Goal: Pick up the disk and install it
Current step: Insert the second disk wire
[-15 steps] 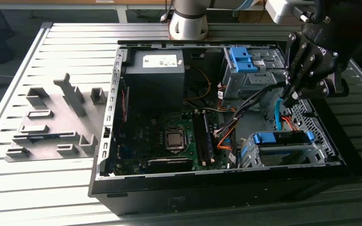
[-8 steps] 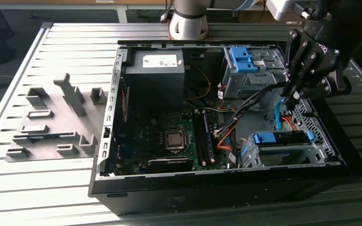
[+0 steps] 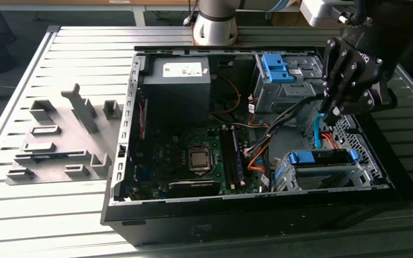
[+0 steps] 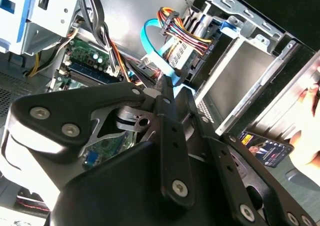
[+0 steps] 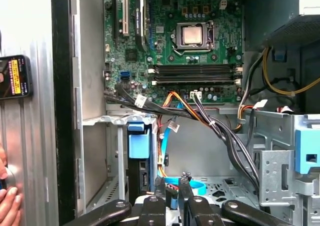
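The end effector (image 3: 333, 114), fingers nearly closed on nothing, hangs inside the open computer case (image 3: 120, 161) above the disk (image 3: 321, 157) in its metal cage (image 3: 364, 177).

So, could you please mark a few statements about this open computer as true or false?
1. The computer case lies open on a slatted metal table. True.
2. The gripper hangs over the grey fixture. False: it is over the case's drive-cage side, at the exterior view's right; the fixture lies at the left.
3. A cooler covers the CPU socket. False: the socket is bare, with the processor's metal top showing.
4. A light blue cable runs close by the gripper. True.
5. The power supply sits outside the case. False: it is inside, beside the motherboard.
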`<state>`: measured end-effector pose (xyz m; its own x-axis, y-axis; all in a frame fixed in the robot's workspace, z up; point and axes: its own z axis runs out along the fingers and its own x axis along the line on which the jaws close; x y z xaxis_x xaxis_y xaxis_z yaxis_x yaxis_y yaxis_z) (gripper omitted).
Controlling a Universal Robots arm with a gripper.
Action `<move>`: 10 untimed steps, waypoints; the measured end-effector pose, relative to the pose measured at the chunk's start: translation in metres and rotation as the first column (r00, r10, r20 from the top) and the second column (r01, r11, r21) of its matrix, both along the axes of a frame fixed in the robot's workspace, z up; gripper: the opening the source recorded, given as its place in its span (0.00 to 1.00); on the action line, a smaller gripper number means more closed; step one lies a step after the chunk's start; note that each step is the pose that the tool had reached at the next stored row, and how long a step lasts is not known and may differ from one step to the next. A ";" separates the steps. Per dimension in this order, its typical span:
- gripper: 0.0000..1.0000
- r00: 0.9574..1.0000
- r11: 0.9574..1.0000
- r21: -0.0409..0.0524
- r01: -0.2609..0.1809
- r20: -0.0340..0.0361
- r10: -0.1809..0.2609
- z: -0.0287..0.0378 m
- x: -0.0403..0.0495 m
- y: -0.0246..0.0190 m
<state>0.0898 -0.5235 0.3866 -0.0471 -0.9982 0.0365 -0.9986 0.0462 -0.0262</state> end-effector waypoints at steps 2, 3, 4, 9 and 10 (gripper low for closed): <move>0.25 1.000 1.000 0.000 0.000 0.000 0.000 -0.0012 0.0003 0.0009; 0.25 1.000 1.000 0.000 0.000 0.000 0.000 -0.0020 0.0005 0.0010; 0.25 1.000 1.000 0.000 0.000 0.000 0.000 -0.0028 0.0005 0.0010; 0.25 1.000 1.000 -0.018 0.000 0.000 0.000 -0.0078 0.0007 0.0010; 0.25 1.000 1.000 -0.022 0.000 0.000 0.000 -0.0087 0.0007 0.0010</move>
<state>0.0904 -0.5225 0.3779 -0.0468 -0.9972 0.0589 -0.9986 0.0453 -0.0271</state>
